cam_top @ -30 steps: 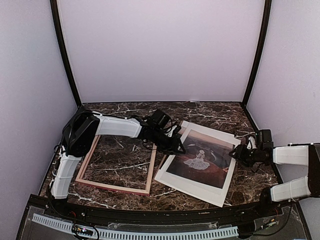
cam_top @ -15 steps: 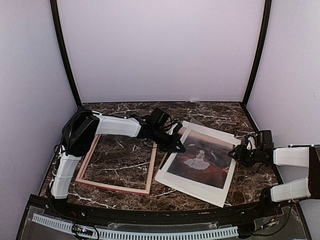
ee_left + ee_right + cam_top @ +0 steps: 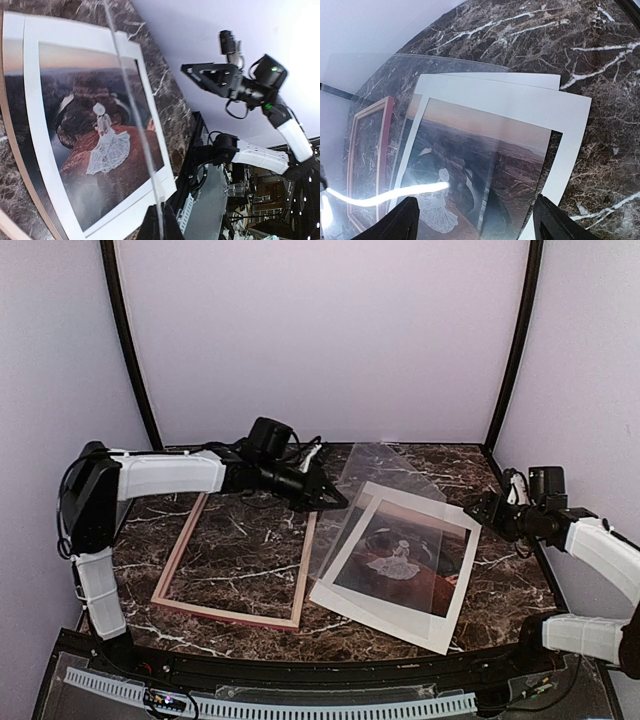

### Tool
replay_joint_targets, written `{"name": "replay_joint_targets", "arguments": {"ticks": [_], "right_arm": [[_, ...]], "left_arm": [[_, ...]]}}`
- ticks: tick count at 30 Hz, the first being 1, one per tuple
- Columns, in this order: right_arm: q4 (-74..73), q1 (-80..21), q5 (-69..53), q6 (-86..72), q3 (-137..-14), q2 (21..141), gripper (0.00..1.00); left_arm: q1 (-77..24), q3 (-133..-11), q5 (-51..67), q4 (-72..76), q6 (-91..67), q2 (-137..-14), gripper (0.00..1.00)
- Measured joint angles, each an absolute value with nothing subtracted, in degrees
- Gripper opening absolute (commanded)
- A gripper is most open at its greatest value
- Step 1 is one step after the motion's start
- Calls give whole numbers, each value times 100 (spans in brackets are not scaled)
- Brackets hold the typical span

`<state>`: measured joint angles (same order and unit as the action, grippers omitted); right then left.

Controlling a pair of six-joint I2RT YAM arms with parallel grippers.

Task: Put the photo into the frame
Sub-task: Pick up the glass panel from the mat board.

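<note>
Looking down from above, you have your left pincer [image 3: 325,498] clamped tight on the left edge of a clear sheet [image 3: 385,475]. In the left wrist view the pane's edge runs straight down into the closed fingers. The sheet is held off the bench [image 3: 500,585] at a slant, reaching from the pincer out to its right and over the far part of the print.

The photo [image 3: 400,555] lies flat on the bench below and to the right of that pincer, between your two pincers. It shows a small white-dressed figure on dark red ground under a pale sky band. A white mat [image 3: 440,625] lies on top of it, so the picture shows through the mat's window. A second white sheet [image 3: 520,80] sticks out from under the mat on the far side.

The frame [image 3: 180,555] — thin pink moulding — lies flat on the bench below and to the left of your left pincer, just beside the mat's left edge. Only marble shows inside it, so the photo is not yet in it.

Your right pincer [image 3: 482,512] hovers above the bench near the mat's far right corner. Its fingers [image 3: 402,222] are spread wide and it holds nothing — the right wrist view shows the print and the glare on the clear sheet in the gap between them.
</note>
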<state>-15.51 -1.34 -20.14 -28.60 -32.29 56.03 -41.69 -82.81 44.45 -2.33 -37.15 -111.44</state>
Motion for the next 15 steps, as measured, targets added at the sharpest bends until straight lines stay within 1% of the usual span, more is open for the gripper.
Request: {"name": "replay_joint_targets", "arguments": {"ticks": [4, 8, 11, 15], "right_arm": [[-1640, -187, -2016, -2891, -3450, 5655, 79], [-1573, -504, -1999, -2998, -3570, 5977, 81], [-1404, -1028, -1896, -3157, -3667, 6346, 82], [-1052, -2034, -1712, -3352, -4069, 7144, 82]], "left_arm": [[-3752, -7769, 4648, -64, -3712, -9904, 0], [-3175, -7299, 4775, -95, -3675, -8930, 0], [-2685, -7216, 4775, -499, -3520, -8377, 0], [-2167, -7417, 4672, -1367, -3085, -7839, 0]]}}
